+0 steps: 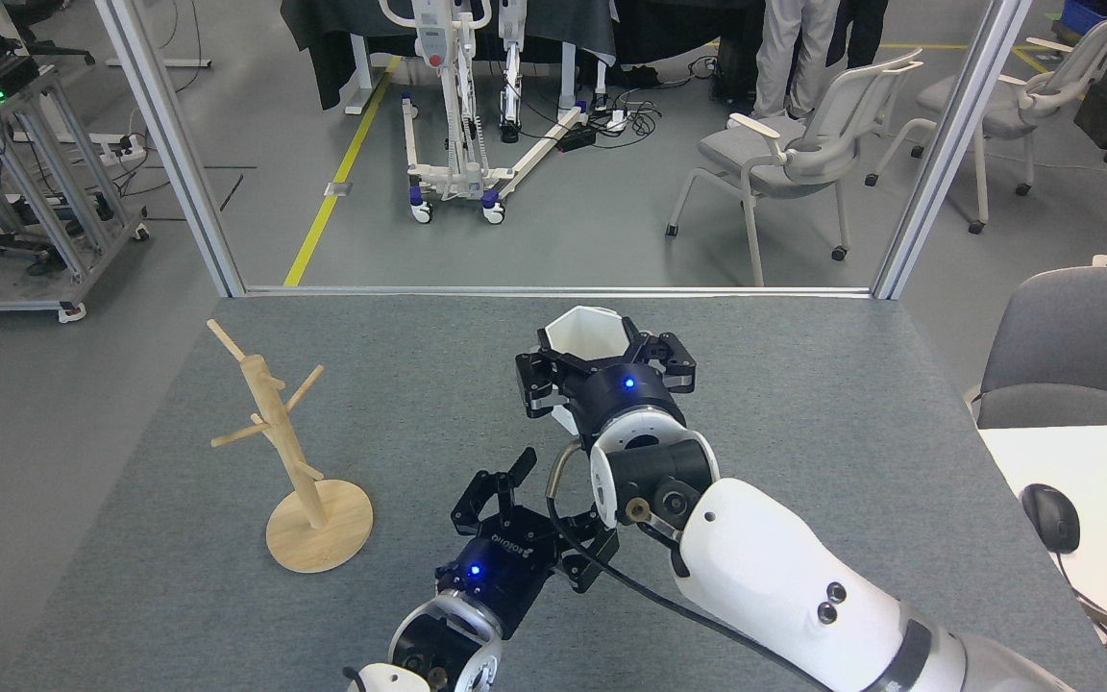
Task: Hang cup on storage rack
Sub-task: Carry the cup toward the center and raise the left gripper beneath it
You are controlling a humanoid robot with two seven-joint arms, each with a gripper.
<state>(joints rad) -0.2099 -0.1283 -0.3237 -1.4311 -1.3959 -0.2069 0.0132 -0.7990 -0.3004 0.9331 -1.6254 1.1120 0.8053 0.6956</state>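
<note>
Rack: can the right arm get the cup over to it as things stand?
Probably yes. The right gripper holds the cup above the table, and bare table lies between it and the rack. The left gripper, open, sits lower, nearer the robot.

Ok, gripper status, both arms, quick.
Left gripper: open, holding nothing.
Right gripper: shut on the white faceted cup with the hexagonal rim.
</note>
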